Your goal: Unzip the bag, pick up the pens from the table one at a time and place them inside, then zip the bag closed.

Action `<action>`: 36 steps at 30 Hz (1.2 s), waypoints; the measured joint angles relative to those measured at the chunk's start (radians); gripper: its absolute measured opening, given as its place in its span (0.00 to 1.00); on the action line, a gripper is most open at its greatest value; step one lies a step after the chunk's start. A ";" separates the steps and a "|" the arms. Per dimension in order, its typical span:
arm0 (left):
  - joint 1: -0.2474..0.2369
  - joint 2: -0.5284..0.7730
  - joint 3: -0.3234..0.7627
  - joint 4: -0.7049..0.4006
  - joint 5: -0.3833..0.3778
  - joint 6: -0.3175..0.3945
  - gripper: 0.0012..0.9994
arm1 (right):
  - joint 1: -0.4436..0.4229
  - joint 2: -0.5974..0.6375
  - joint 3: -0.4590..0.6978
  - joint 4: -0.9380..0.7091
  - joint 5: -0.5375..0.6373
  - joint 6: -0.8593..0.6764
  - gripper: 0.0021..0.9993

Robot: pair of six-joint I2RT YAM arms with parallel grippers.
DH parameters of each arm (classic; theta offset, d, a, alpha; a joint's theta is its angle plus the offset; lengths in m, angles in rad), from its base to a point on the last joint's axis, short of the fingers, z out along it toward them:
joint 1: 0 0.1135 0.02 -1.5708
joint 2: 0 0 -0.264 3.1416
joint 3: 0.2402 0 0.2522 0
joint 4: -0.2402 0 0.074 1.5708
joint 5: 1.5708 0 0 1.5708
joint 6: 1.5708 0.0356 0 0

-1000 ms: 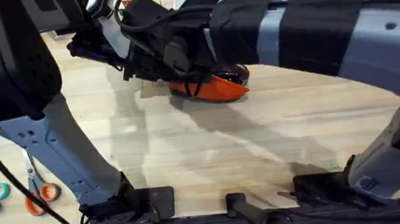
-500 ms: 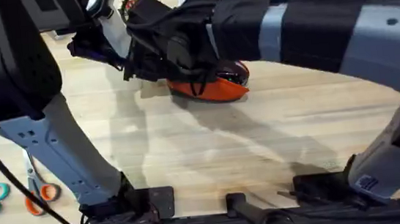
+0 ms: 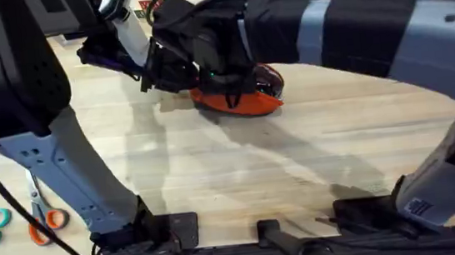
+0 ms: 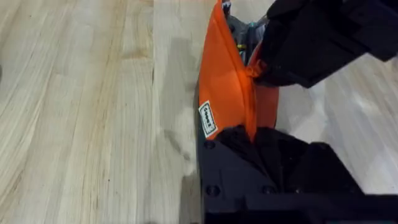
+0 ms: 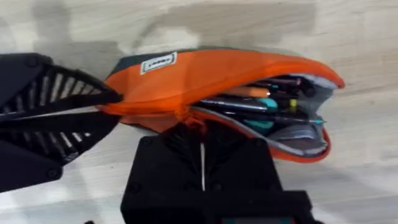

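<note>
The bag (image 5: 205, 74) lies on the counter (image 3: 298, 162), half unzipped, with pens (image 5: 261, 106) inside. The left tool (image 5: 109, 102) is clamped on its closed end. The right tool (image 5: 200, 134) is pinched together on the zipper.

bag (image 5: 205, 78): orange woven cloth, matt, small white sewn label, grey lining inside. table (image 4: 81, 112): pale wood planks, smooth satin finish, visible grain. left gripper (image 5: 102, 107) and right gripper (image 5: 202, 124): black matt plastic, left one ribbed.

right tool (image 5: 200, 127) | crept slightly to the right along the bag (image 3: 238, 101) | bag unmoved
</note>
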 joint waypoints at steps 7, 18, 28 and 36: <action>-0.002 0.000 0.000 0.000 0.000 0.000 0.04 | -0.034 0.000 0.002 -0.049 -0.011 0.000 0.03; -0.019 0.000 0.000 0.002 0.012 0.000 0.04 | -0.107 -0.001 0.015 -0.099 -0.065 -0.007 0.03; -0.019 0.000 -0.002 0.002 0.018 0.000 0.04 | -0.176 -0.003 0.020 -0.178 -0.077 -0.007 0.03; -0.019 0.000 -0.002 0.002 0.018 0.000 0.04 | -0.191 -0.003 0.020 -0.218 -0.074 -0.007 0.03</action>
